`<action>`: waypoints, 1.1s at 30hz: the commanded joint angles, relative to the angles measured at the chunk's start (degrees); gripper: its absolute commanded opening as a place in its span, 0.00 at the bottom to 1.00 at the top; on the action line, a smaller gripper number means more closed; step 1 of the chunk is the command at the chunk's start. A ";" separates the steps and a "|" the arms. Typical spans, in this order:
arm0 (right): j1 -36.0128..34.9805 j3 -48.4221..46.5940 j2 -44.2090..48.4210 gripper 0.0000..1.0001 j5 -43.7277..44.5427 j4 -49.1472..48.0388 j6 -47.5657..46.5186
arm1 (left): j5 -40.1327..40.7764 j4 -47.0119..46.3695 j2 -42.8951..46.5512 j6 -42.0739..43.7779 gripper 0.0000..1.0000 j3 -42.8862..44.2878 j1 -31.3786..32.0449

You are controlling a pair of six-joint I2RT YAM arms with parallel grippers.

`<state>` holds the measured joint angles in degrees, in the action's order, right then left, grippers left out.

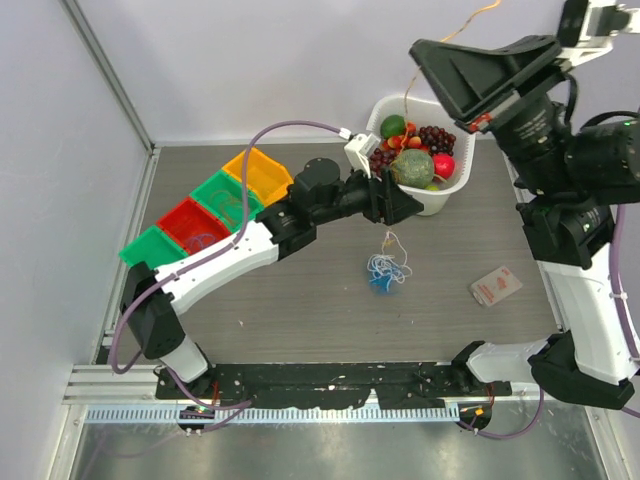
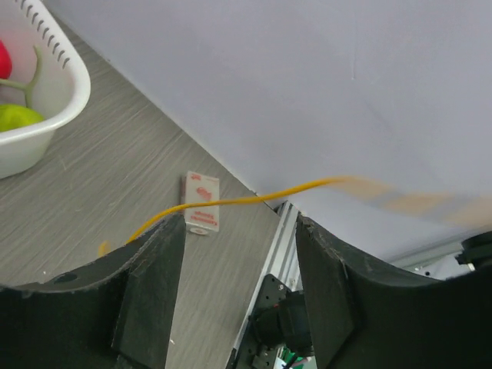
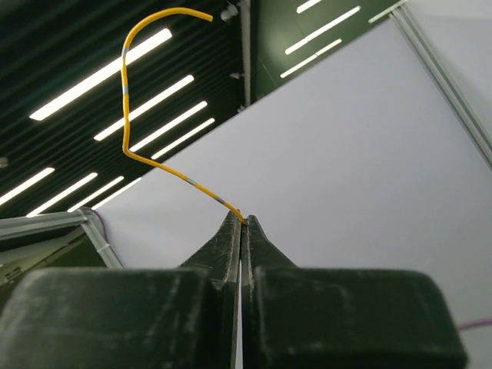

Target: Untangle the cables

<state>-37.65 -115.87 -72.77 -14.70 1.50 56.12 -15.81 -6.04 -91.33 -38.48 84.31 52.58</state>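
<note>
The cables lie as a small blue and white bunch (image 1: 384, 272) on the table's middle, with a thin strand rising toward my left gripper (image 1: 400, 207). That gripper hovers above the bunch, next to the fruit basket. In the left wrist view it (image 2: 241, 223) is open, with nothing between its fingers, and a yellow-orange cable (image 2: 231, 201) runs in a slack curve just past the fingertips. My right gripper (image 1: 420, 48) is raised high at the back right. In the right wrist view it (image 3: 243, 221) is shut on the yellow-orange cable (image 3: 154, 161), whose free end curls up above it.
A white basket (image 1: 455, 185) of fruit stands at the back centre, also in the left wrist view (image 2: 54, 115). Yellow, green and red bins (image 1: 210, 205) line the left side. A small packet (image 1: 495, 287) lies at the right (image 2: 201, 201), near the table edge rail (image 2: 280, 231).
</note>
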 commanded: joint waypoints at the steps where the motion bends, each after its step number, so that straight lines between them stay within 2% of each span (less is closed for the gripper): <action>1: 0.12 -4.96 -1.05 0.01 0.28 -8.26 3.12 | 2.89 -2.66 -2.27 0.51 0.62 3.31 -0.19; 6: 0.12 -10.50 -3.95 0.01 -0.07 -11.07 5.32 | 4.30 -1.96 -4.29 0.42 0.52 2.88 -0.11; 13: 0.12 -16.40 -6.85 0.01 0.90 -15.29 7.07 | 4.65 -1.08 -5.88 -0.80 0.45 -1.78 -2.30; 20: 0.12 -23.34 -10.02 0.01 3.36 -19.25 10.23 | 3.95 -0.46 -6.58 -1.95 0.45 -6.17 -5.64; 23: 0.12 -23.52 -10.37 0.01 4.15 -21.70 11.64 | 6.49 1.29 -7.98 -3.79 0.46 -7.41 -7.57; 27: 0.03 -23.26 -10.29 0.01 3.80 -21.37 12.35 | 2.11 4.37 -10.27 -6.52 0.46 -7.49 -10.12; 33: 0.12 -19.12 -7.74 0.01 4.50 -21.19 9.72 | 2.90 2.79 -5.88 -4.50 0.50 -15.40 -10.13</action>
<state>-37.65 -135.57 -81.95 -11.44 -17.63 66.54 -12.75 -3.11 -101.12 -43.59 72.40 42.04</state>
